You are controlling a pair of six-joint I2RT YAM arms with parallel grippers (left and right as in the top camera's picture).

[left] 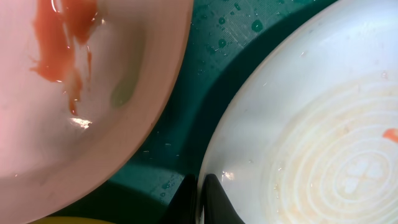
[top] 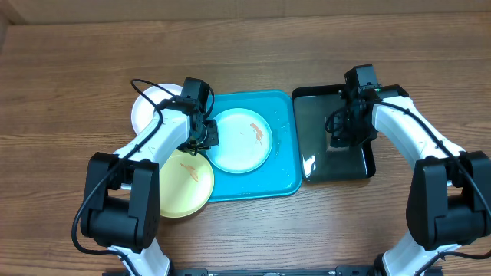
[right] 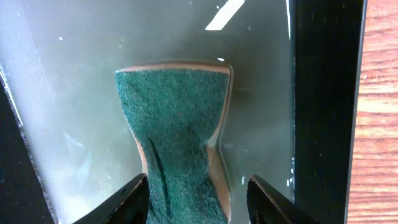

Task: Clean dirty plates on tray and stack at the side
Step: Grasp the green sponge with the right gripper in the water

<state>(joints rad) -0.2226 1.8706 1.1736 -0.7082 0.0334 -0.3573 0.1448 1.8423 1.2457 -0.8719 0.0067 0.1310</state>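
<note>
The turquoise tray [top: 280, 165] holds the mint-blue plate [top: 239, 149], which has orange smears. My left gripper [top: 205, 136] is shut on this plate's left rim; in the left wrist view the jaws [left: 200, 190] pinch the rim of the plate [left: 323, 143] over the wet tray [left: 186, 106]. The white plate [top: 146, 111] lies left of the tray, partly under my left arm. The yellow plate [top: 180, 192], smeared orange, lies at the tray's lower left. A pale plate with red smears [left: 74, 93] fills the upper left of the left wrist view; I cannot tell which plate it is.
A glossy black tray [top: 337, 165] with water in it stands right of the turquoise tray. My right gripper [top: 343, 130] hangs open over it. Its fingers [right: 198, 199] straddle a green scouring sponge [right: 177, 124] lying in the water. Wooden table surrounds both trays.
</note>
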